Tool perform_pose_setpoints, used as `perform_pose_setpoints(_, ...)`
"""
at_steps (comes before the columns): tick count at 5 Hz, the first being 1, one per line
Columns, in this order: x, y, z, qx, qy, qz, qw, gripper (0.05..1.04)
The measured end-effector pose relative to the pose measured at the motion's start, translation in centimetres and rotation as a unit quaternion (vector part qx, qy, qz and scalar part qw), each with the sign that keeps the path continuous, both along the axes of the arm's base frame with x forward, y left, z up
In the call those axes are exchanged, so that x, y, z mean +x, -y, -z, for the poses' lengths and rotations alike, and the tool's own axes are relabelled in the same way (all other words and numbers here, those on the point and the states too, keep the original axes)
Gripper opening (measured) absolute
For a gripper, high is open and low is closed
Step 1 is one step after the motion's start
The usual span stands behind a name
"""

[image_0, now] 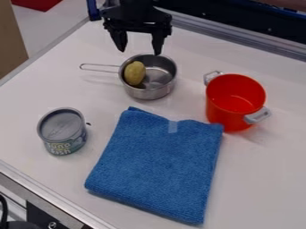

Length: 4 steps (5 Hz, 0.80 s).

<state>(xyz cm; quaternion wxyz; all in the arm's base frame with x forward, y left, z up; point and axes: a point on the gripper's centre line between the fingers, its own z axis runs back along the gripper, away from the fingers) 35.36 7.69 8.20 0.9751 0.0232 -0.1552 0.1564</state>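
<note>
I have my gripper [140, 48] just behind and above the pan [159, 77], hanging from the black arm [136, 8] that comes in from the top edge of the view. Its jaws are apart, with nothing between them, one finger toward the pan's handle side and the other over or near the pan's far rim; I cannot tell whether that one touches. The pan is small, round and silvery, and stands upright, its wire handle [99, 65] pointing to the left of the view. Inside the pan, against the wall on the handle side, I see a yellowish, oval potato [135, 73]. To the right of the pan and a little nearer the camera stands a bright orange-red pot [221, 109], upright and open, with two grey grips [257, 116] on opposite sides. Nearer the camera than the pan, and well apart from it to the left, a short can [61, 129] stands upright, with a grey top and a printed label. Straight toward the camera from the pan lies a folded blue towel [158, 165], flat, with a pale tag [172, 127] at its far edge; its far right corner comes right up by the pot. All of these are on a white table [263, 179].
</note>
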Motion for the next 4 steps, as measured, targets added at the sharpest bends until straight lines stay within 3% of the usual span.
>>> perform_pose_setpoints(2, 0.7, 0.0, 1.7, -0.017, -0.020, 0.007, 0.9996, 0.996)
perform_pose_setpoints(3, 0.5, -0.2, 2.5, -0.009, -0.034, 0.018, 0.9992, 0.996)
perform_pose_setpoints(4, 0.6, -0.4, 2.4, -0.008, -0.030, 0.015, 0.9994, 0.996)
